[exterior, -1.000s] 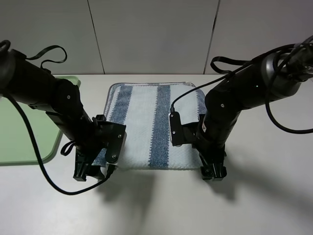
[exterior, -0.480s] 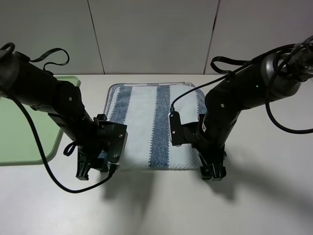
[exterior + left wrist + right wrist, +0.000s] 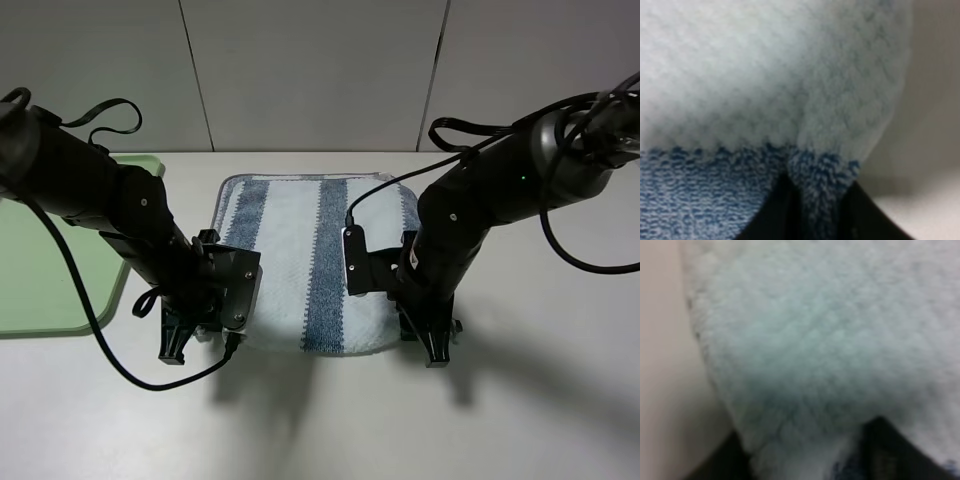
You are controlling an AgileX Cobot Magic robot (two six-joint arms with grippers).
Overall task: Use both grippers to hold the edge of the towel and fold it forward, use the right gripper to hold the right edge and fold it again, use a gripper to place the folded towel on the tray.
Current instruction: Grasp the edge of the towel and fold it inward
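Left gripper, right gripper pinch the towel's edge.

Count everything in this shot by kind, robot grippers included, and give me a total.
Towel: 1
Tray: 1
Grippers: 2, left gripper and right gripper
Total: 4
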